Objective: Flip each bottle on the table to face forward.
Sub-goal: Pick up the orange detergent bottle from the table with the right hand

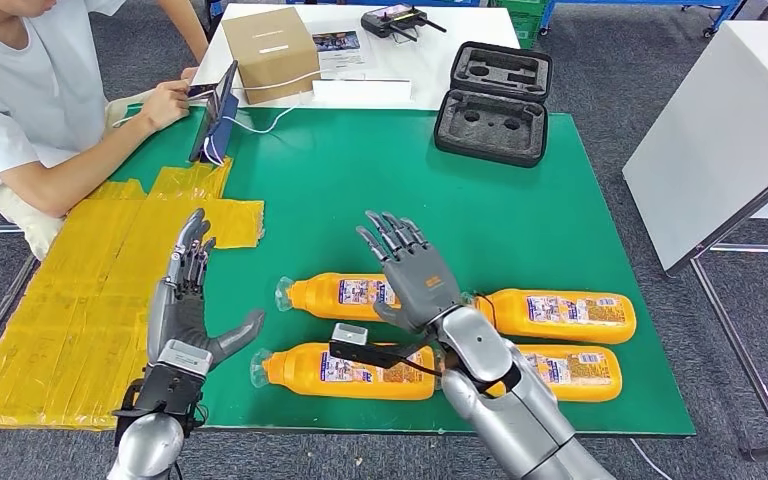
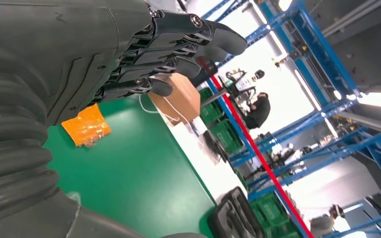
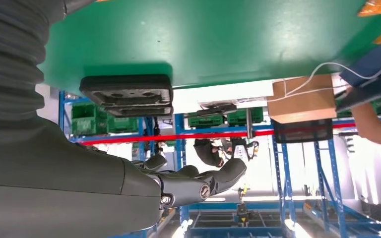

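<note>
Several orange bottles with printed labels lie on their sides in two rows on the green mat (image 1: pixel 380 180). The far row holds one bottle (image 1: pixel 335 295) on the left and one (image 1: pixel 565 316) on the right. The near row holds one (image 1: pixel 345 370) on the left and one (image 1: pixel 572 372) on the right. My right hand (image 1: pixel 410 275) hovers open, fingers spread, over the far left bottle's base end. My left hand (image 1: pixel 192 305) is open left of the bottles, fingers pointing away and thumb toward the near left bottle's cap. Both hands hold nothing, as the left hand (image 2: pixel 173 47) and right hand (image 3: pixel 183 183) show close up.
Yellow taped sheets (image 1: pixel 90 300) cover the mat's left side. A person (image 1: pixel 30 100) sits at the far left with a tablet (image 1: pixel 215 115). A cardboard box (image 1: pixel 270 50), an open black foam case (image 1: pixel 495 100) and a controller (image 1: pixel 395 20) lie at the back. A white table (image 1: pixel 720 130) stands on the right.
</note>
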Controlling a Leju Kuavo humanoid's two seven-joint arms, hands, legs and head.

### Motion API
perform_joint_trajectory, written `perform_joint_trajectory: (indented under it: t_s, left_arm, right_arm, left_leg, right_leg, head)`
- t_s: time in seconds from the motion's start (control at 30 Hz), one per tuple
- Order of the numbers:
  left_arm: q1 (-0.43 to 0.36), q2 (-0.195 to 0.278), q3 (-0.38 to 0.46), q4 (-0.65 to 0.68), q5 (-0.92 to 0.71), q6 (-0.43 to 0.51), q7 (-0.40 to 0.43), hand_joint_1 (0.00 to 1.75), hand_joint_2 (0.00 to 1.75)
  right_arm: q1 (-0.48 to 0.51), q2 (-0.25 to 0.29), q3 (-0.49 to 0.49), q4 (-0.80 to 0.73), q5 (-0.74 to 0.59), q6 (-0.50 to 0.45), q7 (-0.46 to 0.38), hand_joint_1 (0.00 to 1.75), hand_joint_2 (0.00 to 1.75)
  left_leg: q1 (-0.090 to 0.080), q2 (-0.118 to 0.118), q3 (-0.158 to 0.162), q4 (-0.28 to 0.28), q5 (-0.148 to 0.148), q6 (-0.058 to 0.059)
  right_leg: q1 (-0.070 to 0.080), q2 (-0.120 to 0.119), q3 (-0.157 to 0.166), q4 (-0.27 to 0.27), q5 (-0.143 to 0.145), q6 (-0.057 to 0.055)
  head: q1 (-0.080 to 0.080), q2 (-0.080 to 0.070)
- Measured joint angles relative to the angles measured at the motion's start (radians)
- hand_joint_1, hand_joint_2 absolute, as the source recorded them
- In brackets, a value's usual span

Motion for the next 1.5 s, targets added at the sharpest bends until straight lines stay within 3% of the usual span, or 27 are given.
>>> perform_joint_trajectory:
  t_s: [0.3, 0.43, 0.87, 1.17, 1.5]
  left_arm:
    - [-0.025, -0.007, -0.019, 0.033, 0.016, -0.011, -0.005, 0.00, 1.75]
    - [-0.036, -0.013, -0.031, 0.054, 0.028, -0.024, -0.005, 0.00, 1.75]
    - [-0.074, -0.038, -0.064, 0.139, 0.041, -0.043, -0.006, 0.00, 1.75]
    - [-0.090, -0.044, -0.082, 0.172, 0.054, -0.049, -0.011, 0.00, 1.75]
    - [-0.101, -0.045, -0.089, 0.196, 0.056, -0.049, -0.013, 0.00, 1.75]
  right_arm:
    - [-0.076, 0.017, 0.013, 0.196, 0.089, -0.003, 0.099, 0.00, 1.75]
    - [-0.110, 0.028, -0.008, 0.295, 0.083, 0.006, 0.142, 0.00, 0.00]
    - [-0.184, 0.050, -0.116, 0.562, 0.037, 0.026, 0.180, 0.00, 0.00]
    - [-0.219, 0.068, -0.158, 0.666, -0.047, 0.085, 0.048, 0.00, 0.00]
    - [-0.239, 0.074, -0.162, 0.708, -0.048, 0.086, 0.031, 0.00, 0.00]
  left_leg:
    - [0.000, 0.000, 0.000, 0.000, 0.000, 0.000]
    - [0.000, 0.000, 0.000, 0.000, 0.000, 0.000]
    - [0.000, 0.001, 0.001, 0.000, 0.001, 0.000]
    - [0.000, 0.001, 0.001, 0.000, 0.001, 0.000]
    - [0.000, 0.001, 0.001, 0.000, 0.001, 0.001]
  right_leg:
    - [0.000, 0.000, 0.000, 0.000, 0.000, 0.000]
    - [0.000, 0.000, 0.000, 0.000, 0.000, 0.000]
    - [0.000, -0.001, 0.000, 0.000, 0.002, -0.002]
    - [0.000, -0.001, 0.000, 0.000, 0.002, -0.002]
    - [0.000, -0.001, 0.001, 0.000, 0.002, -0.002]
  head:
    - [0.000, 0.000]
    - [0.000, 0.000]
    - [0.000, 0.000]
    - [0.000, 0.000]
    - [0.000, 0.000]
